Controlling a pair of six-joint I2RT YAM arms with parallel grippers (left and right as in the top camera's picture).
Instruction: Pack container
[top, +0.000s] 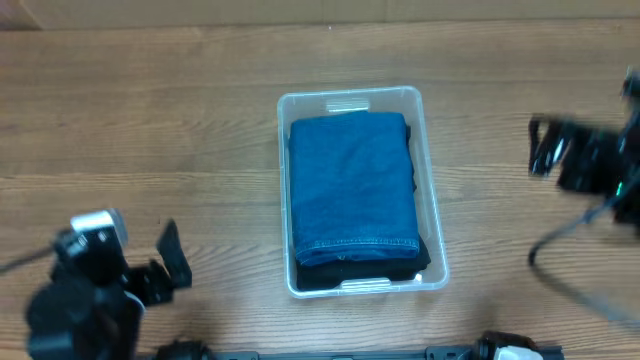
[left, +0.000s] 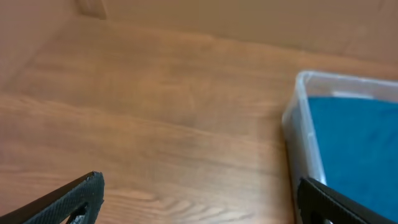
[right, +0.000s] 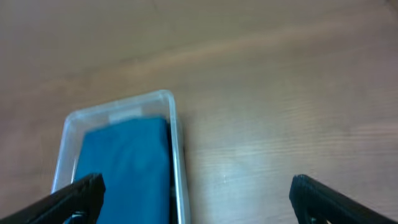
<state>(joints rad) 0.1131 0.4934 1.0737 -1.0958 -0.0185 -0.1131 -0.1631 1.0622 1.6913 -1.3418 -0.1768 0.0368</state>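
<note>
Container between left pincer, right pincer; both spread.

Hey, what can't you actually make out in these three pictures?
Overhead: the right gripper is motion-blurred, its outline smeared.
Overhead: the dark cloth lies mostly under the blue jeans; its kind is unclear.
Left wrist: the container is cut off by the right edge.
All views: the container's bottom is hidden under the jeans.

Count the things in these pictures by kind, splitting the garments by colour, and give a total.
Clear container: 1
Blue folded garment: 1
Black folded garment: 1
Grippers: 2 (left gripper, right gripper)
Total: 5
</note>
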